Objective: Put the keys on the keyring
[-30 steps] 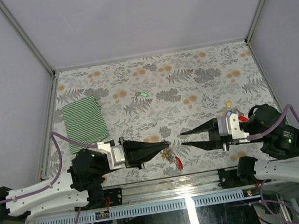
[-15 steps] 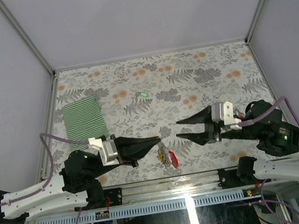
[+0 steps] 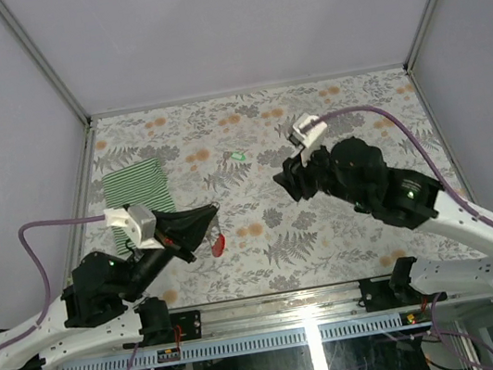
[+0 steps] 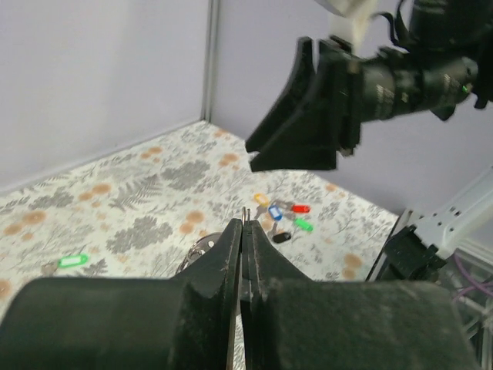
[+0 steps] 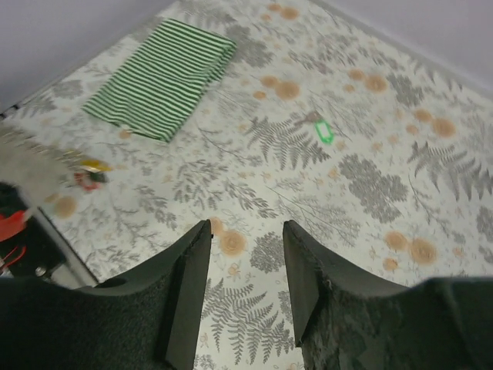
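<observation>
My left gripper [image 3: 212, 215] is raised above the table's left half and shut on the keyring, whose red loop [image 3: 218, 243] hangs below its tip. In the left wrist view, thin metal ends [image 4: 247, 212] stick out of the shut left gripper [image 4: 246, 225] and a metal ring [image 4: 199, 248] shows underneath. One green key [image 3: 236, 156] lies at the far middle, also seen as the green key [image 5: 324, 131]. A cluster of keys [image 4: 282, 215], yellow, blue, red, green and black, lies on the right. My right gripper [image 5: 246, 227] is open, empty and high above the mat.
A green striped cloth [image 3: 133, 190] lies at the left, partly under my left arm; the right wrist also sees this cloth [image 5: 162, 77]. The right arm [image 3: 368, 184] reaches over the table's right half and hides the key cluster from above. Grey walls enclose the fern-patterned mat [image 3: 349, 122].
Both arms have moved. The left gripper carried the keyring to the left and away from the front edge. The right gripper swung toward the middle and its jaws widened.
</observation>
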`<state>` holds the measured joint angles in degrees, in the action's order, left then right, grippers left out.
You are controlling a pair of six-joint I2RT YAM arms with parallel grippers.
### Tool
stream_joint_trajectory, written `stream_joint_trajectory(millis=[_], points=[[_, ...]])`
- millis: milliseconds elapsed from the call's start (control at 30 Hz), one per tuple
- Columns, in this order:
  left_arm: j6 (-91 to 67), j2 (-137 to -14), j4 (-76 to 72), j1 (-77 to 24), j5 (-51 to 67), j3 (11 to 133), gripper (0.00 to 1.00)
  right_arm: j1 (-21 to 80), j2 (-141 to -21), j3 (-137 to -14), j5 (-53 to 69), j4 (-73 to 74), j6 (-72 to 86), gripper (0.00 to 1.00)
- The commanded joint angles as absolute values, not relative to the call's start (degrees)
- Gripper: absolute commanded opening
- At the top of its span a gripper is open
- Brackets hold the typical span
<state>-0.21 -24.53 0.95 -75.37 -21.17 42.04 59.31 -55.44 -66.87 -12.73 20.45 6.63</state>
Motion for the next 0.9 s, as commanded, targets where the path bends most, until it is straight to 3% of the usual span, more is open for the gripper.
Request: stream_joint_trajectory(millis=[0, 233, 400, 667, 867], points=[[0.0, -26.4, 6.2, -75.4, -25.5, 45.3, 0.00, 48.0, -60.3, -70.0, -4.6, 19.3, 13.5, 0.48], [3.2, -29.1, 7.1, -75.4, -30.4, 45.4, 0.00, 38.7, -71.4, -73.1, 1.9, 16.8, 14.2, 0.47], [2.6, -34.2, 7.4, -73.4, -28.7, 45.3, 0.00, 31.3, -73.1, -70.5, 2.9, 16.3, 18.5, 0.50], [-4.6, -41.2, 6.5, -43.8, 4.3, 45.6, 0.00, 24.8, -65.7, -58.9, -7.9, 26.2, 22.5, 0.54], [-5.2, -46.0, 6.6, -38.9, 9.8, 47.5, 0.00, 24.3, -66.5, -52.2, -15.1, 31.9, 23.2, 0.55]])
